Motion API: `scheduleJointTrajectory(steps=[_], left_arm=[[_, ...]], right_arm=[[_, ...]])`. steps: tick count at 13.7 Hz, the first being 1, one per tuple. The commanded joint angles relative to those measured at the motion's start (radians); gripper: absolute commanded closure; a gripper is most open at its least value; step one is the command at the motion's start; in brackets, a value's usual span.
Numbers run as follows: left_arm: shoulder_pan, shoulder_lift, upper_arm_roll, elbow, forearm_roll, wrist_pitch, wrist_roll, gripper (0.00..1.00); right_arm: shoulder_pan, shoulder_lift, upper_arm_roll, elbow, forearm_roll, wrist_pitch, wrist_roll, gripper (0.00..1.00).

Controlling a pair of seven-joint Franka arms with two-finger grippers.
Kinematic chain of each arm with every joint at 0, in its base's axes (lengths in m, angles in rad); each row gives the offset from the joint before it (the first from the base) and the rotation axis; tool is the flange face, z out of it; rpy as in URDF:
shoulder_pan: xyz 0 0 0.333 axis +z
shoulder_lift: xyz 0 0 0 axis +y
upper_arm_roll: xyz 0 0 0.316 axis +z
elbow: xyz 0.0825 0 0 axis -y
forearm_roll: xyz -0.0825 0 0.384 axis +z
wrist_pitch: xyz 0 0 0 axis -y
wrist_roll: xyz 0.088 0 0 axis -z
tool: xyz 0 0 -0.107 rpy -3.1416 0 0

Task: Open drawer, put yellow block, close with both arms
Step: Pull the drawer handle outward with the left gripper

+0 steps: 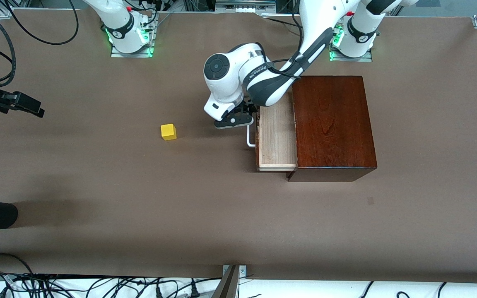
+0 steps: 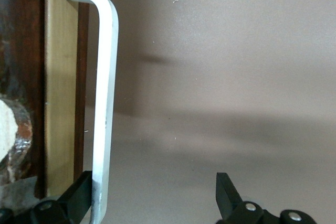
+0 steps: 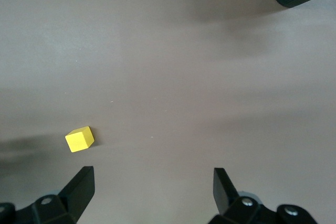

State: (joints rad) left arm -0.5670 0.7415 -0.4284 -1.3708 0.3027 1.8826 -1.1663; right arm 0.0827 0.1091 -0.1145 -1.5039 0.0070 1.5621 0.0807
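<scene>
The drawer (image 1: 277,138) stands partly pulled out of the dark box (image 1: 333,126), its pale wooden tray bare, while the left pincer (image 1: 238,118) sits at the white handle (image 1: 250,138), spread wide and gripping nothing; in the left wrist view the handle (image 2: 105,103) runs just beside 1 finger (image 2: 79,198), with the other finger well apart from it. The yellow block (image 1: 168,132) rests on the table (image 1: 97,186) toward the right arm's end, well apart from the drawer. The right pincer (image 1: 19,103) hangs above that end of the table, also fully spread and empty, with the block (image 3: 80,139) in sight ahead of its fingertips (image 3: 81,182). Done well, the next step likely means checking the opening is wide enough, backing the left pincer clear of the handle, then centring the right pincer squarely over the block's flat faces before closing.
</scene>
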Motion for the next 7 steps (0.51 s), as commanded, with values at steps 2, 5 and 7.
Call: scheduleJointTrajectory(steps=[2,5,7], left_arm=[[-0.067,0.064,-0.016,0.113,-0.010,0.015,-0.056,0.00],[-0.060,0.062,-0.016,0.113,-0.008,0.015,-0.044,0.00],[-0.045,0.052,-0.015,0.110,0.009,0.009,-0.024,0.00]], right_arm=[[0.006,-0.014,0.002,0.005,0.001,-0.017,0.005,0.00],[0.006,-0.014,0.001,0.005,0.001,-0.017,0.005,0.00],[0.006,-0.012,0.001,0.005,0.001,-0.017,0.007,0.00]])
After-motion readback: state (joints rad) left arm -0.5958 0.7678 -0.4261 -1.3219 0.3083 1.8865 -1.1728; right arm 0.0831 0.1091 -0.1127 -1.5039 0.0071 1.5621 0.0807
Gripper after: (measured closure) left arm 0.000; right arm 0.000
